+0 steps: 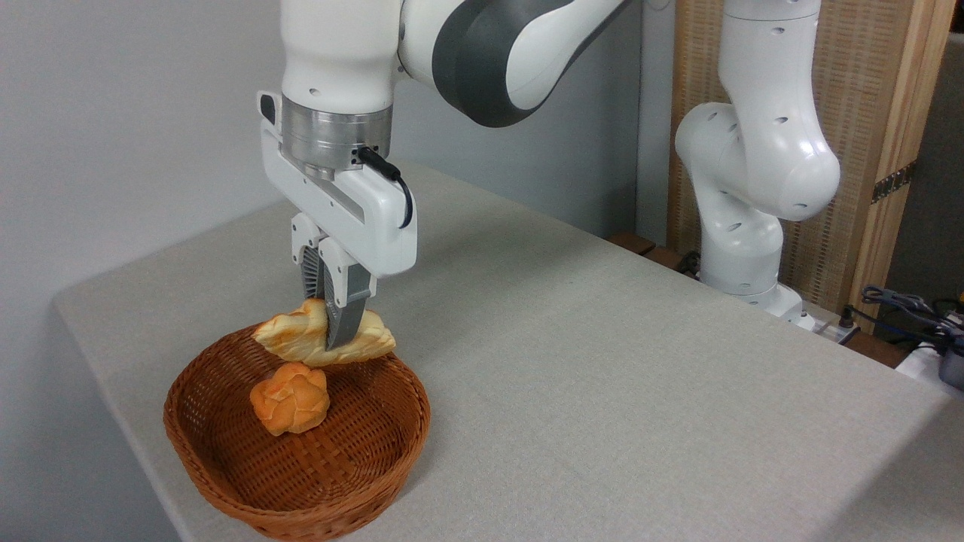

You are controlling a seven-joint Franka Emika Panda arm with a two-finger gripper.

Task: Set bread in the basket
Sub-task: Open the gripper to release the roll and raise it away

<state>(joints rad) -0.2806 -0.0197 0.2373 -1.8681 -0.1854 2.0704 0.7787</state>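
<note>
The bread (290, 335), a braided golden loaf with pointed ends, hangs level just above the far rim of the reddish-brown wicker basket (376, 452). My gripper (331, 335) comes straight down from above and is shut on the bread across its middle, one grey finger (345, 320) showing in front of the crust. The other finger is mostly hidden behind it. The loaf's right tip reaches over the basket's back edge. Inside the basket a small round knobbly orange bun (291, 399) sits on the weave, directly beneath the held loaf and apart from it.
The basket stands near the front left corner of the grey table (602, 361), close to its left edge. The arm's white base (745, 256) rises at the back right, with cables (904, 309) beyond the table's right edge.
</note>
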